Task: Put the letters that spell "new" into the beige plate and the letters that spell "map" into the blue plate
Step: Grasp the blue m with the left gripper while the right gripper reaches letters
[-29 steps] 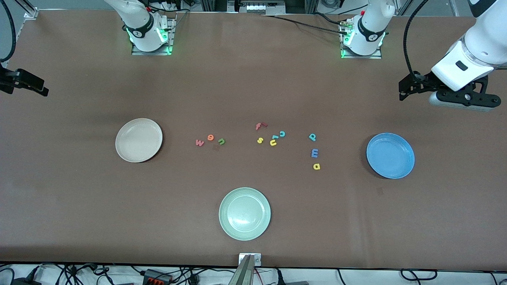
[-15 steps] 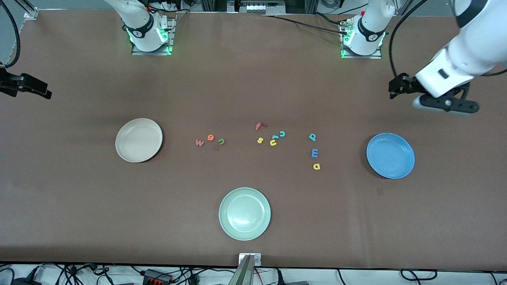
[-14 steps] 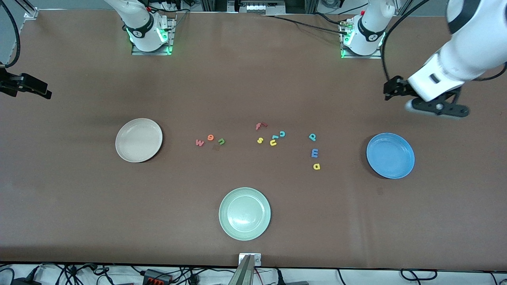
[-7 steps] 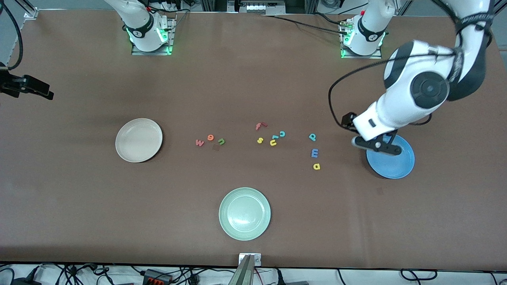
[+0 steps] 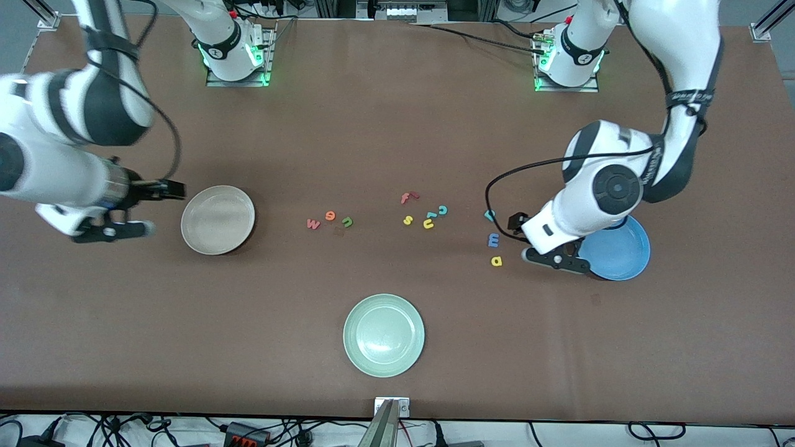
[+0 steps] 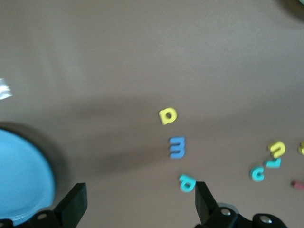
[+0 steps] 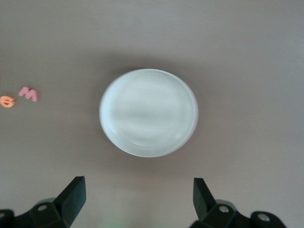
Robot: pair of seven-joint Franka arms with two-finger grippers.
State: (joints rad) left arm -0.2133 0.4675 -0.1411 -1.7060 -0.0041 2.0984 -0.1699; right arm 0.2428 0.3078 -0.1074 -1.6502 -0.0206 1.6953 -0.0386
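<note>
1. on the brown table, two groups of small foam letters lie in a loose row across the middle, between the beige plate and the blue plate.
2. the pinkish-red w, orange e and green n lie side by side, toward the beige plate; none is on a plate.
3. the teal p, blue m and yellow a lie in a short line near the blue plate, the a nearest the front camera.
4. between the two groups lie a red f, a yellow s, a yellow u and a teal c; a further teal piece touches the u.
5. a pale green plate sits alone, nearer the front camera than every letter.
6. the left gripper hangs just beside the p-m-a line, its arm covering part of the blue plate; its fingers stand apart, holding nothing.
7. the right gripper hangs beside the beige plate, toward the right arm's end of the table; its fingers stand apart and empty.
8. cables and plugs run along the table edge nearest the front camera; both arm bases show green lights.
</note>
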